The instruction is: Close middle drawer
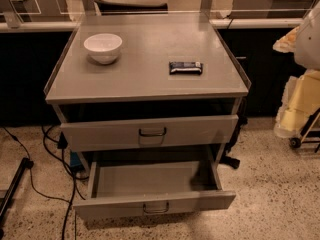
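The grey cabinet stands in the middle of the camera view. The middle drawer is pulled far out, low in the view. Its low, wide front panel has a small dark loop handle at the centre, and its inside looks empty. Above it, a drawer with a taller, wider front sticks out slightly under the top. My gripper is in view. No finger or arm reaches toward the drawers.
A white bowl and a dark snack bar lie on the cabinet top. Black cables run over the speckled floor at the left. My open gripper, with yellowish fingers and a white rounded shape, is at the right edge.
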{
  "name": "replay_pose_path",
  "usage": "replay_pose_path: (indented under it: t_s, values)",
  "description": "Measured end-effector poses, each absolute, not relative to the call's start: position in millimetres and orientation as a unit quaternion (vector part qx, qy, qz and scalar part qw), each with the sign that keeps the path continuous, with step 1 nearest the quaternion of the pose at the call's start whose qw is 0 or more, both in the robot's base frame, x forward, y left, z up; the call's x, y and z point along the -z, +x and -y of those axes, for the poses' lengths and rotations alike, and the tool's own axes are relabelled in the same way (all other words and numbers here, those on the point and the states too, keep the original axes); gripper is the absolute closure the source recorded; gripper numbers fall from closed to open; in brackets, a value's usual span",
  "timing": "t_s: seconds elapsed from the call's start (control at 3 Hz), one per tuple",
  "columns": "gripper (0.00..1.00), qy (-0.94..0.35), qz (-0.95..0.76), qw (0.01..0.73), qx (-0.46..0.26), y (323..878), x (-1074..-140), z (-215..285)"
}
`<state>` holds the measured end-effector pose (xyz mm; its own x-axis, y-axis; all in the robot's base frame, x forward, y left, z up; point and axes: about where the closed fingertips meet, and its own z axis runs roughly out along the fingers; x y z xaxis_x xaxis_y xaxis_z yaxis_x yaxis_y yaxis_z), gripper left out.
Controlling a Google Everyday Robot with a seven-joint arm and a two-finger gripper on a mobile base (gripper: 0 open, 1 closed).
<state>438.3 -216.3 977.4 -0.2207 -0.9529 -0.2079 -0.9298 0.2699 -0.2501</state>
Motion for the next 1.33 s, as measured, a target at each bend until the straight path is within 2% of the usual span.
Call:
replay_pose_path:
  t_s: [0.33, 1.0, 1.33]
  values:
    - [0.0, -0.603, -0.78, 0.161, 0.036, 438.3, -977.4, 216.3]
    - [0.46, -0.586, -0.79, 0.177, 0.033, 429.7, -957.0, 220.6]
    - [0.76, -0.565, -0.801, 0.198, 0.006, 415.9, -900.5, 220.5]
